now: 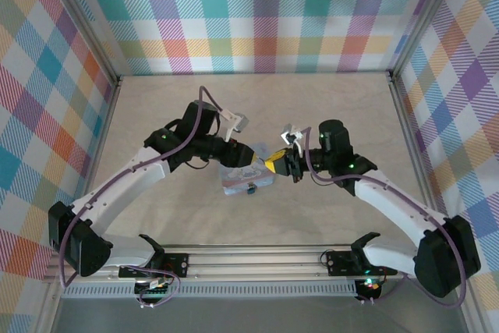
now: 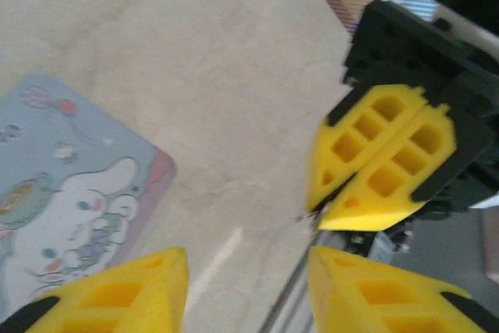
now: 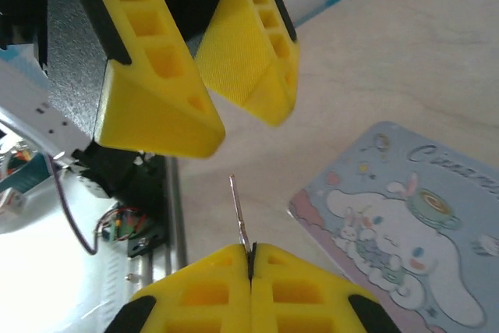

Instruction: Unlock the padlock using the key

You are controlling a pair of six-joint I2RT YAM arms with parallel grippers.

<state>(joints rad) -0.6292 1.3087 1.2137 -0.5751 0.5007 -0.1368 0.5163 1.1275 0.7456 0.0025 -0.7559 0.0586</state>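
Padlock [image 1: 251, 189] first: a tiny blue speck with a bit of dark metal, seen from above right against the near edge of the pale blue cartoon tin [image 1: 243, 178]. Whether it hangs on the tin or only lies beside it I cannot tell. The tin lies flat near the middle of the beige table [image 1: 327, 107].

The right gripper [image 3: 251, 253] has its yellow fingers pressed together on the key [image 3: 240, 212], whose thin metal blade sticks straight out past the tips. In the top view this gripper [image 1: 275, 165] hangs just off the tin's far right corner. The padlock lies nearer the arm bases and slightly left of it — close, but apart.

The left gripper [image 2: 248, 263] is spread wide with nothing between its fingers. It faces the right gripper tip to tip — the key's blade points toward the gap and touches neither pad. From above, the left gripper [image 1: 256, 160] sits over the tin's far edge, and the padlock is at the opposite, near edge.
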